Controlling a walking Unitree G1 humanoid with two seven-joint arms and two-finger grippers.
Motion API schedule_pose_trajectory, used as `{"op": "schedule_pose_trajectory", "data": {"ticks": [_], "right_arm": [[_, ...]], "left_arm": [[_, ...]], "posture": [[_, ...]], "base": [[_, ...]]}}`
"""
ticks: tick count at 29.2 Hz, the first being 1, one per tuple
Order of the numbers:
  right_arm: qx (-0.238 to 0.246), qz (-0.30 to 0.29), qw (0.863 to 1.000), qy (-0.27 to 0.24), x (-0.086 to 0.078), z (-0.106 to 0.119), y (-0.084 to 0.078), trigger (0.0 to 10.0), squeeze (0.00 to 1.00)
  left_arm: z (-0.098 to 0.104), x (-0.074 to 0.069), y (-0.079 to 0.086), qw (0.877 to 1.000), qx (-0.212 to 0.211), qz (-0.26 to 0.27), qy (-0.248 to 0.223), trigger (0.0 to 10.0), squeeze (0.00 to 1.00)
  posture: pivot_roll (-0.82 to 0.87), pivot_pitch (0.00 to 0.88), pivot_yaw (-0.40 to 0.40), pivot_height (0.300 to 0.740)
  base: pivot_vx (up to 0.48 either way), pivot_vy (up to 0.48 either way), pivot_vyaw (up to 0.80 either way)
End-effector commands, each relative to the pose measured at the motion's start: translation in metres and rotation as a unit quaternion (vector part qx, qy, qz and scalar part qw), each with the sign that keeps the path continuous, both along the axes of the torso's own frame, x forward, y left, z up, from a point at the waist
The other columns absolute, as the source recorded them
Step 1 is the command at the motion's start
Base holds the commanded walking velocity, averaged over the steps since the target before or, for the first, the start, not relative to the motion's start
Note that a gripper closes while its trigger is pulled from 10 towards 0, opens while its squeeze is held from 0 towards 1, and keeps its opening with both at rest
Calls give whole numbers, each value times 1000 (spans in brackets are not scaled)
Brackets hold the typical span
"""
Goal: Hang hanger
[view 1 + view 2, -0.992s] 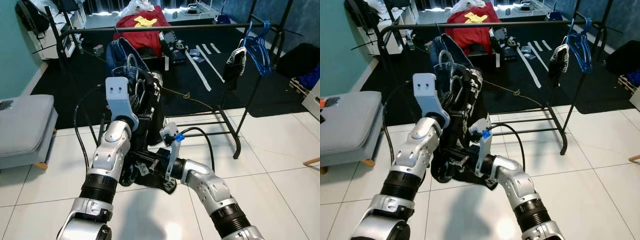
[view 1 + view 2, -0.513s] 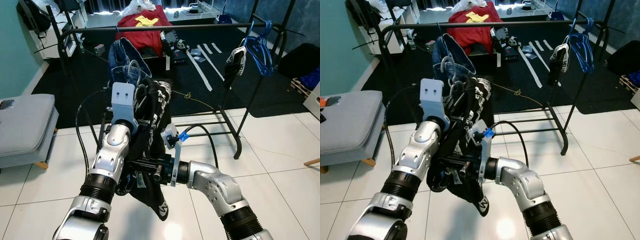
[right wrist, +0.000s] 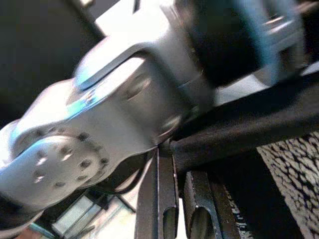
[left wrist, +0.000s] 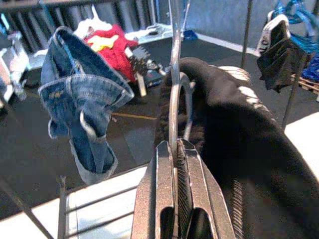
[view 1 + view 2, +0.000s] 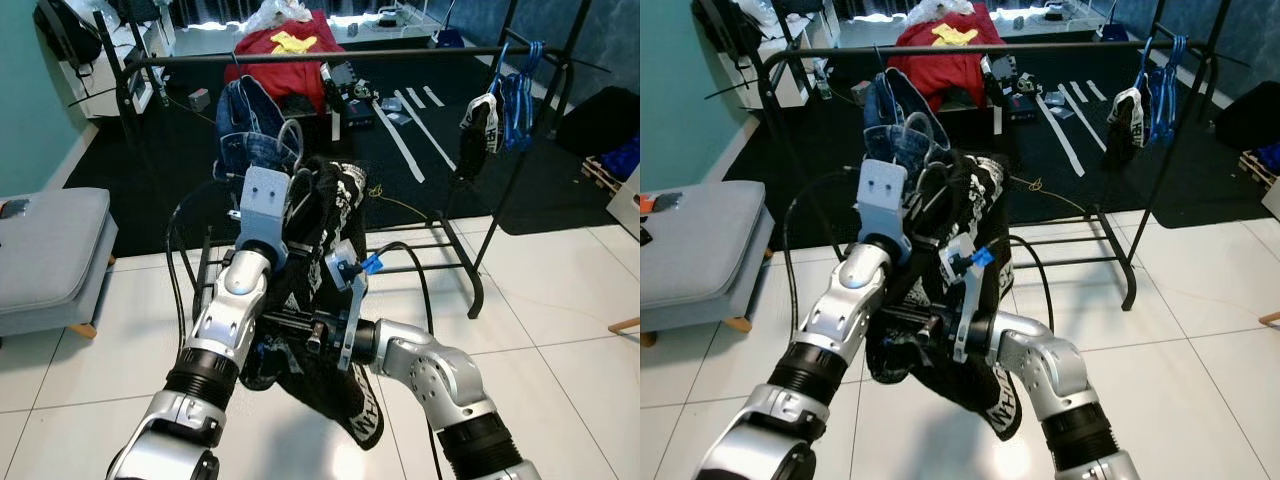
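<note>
At about the same height as a second ago, the hanger (image 4: pixel 174 74) with its black garment (image 5: pixel 330 300) now rides near chest level, short of the rack rail (image 5: pixel 330 55). Left hand (image 4: pixel 175 154) clamps the stiff wire neck (the sound hold); right hand (image 3: pixel 172 169) pinches the limp, swinging cloth below.

White tiled floor (image 5: pixel 560 300) meets a black rug (image 5: pixel 420 190); the rack (image 5: pixel 478 290) stands across their edge.
</note>
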State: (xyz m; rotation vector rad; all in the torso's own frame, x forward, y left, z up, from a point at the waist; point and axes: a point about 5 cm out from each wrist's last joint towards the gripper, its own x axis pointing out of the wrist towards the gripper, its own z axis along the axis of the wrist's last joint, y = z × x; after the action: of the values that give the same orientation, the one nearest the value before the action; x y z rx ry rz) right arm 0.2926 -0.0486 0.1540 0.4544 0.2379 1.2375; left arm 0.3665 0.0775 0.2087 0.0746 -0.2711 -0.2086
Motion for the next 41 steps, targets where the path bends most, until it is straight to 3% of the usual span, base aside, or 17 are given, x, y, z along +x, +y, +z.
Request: {"op": "schedule_pose_trajectory", "data": {"ticks": [1,10,21,22,24,25,26,30,31,32,33,41], "right_arm": [[44,26,998,-24,-2,19,16,0,0],[33,-75,997,-13,16,20,5,0,0],[29,-134,991,-2,28,20,-1,0,0],[28,-133,991,2,28,20,-1,2549,0],[28,-133,991,2,28,20,-1,2549,0],[29,-127,992,7,26,19,0,9059,0],[31,-120,992,12,25,19,1,10000,224],[33,-117,993,15,24,19,1,10000,224],[35,-120,992,15,25,19,0,10000,910],[35,-120,992,15,25,19,0,10000,910],[38,-128,991,14,26,20,-1,10000,1000],[55,-180,982,-7,35,25,-8,10000,1000]], "left_arm": [[3,-5,-10,1000,8,-20,-18,0,0],[6,-11,-11,999,8,-34,-27,0,0],[4,-18,-18,997,10,-78,-24,0,0],[4,-20,-21,996,9,-87,-24,0,0],[4,-20,-21,996,9,-87,-24,0,0],[5,-21,-22,995,6,-97,-23,0,0],[6,-22,-24,994,1,-107,-22,0,0],[6,-23,-25,993,-2,-113,-21,0,0],[7,-24,-26,993,-3,-120,-20,0,0],[7,-24,-26,993,-3,-120,-20,0,0],[7,-25,-27,992,-3,-127,-19,0,0],[6,-30,-29,989,-9,-148,-12,0,0]], "posture": [[45,92,68,740],[47,92,66,740],[47,91,67,740],[46,91,67,740],[46,91,67,740],[45,90,65,740],[45,89,65,740],[45,89,65,740],[46,88,66,740],[46,88,66,740],[46,87,66,740],[46,82,66,740]], "base": [[0,0,0],[0,0,0],[0,0,0],[0,0,0],[0,0,0],[0,0,0],[0,0,0],[0,0,0],[0,0,0],[0,0,0],[0,0,0],[0,0,0]]}}
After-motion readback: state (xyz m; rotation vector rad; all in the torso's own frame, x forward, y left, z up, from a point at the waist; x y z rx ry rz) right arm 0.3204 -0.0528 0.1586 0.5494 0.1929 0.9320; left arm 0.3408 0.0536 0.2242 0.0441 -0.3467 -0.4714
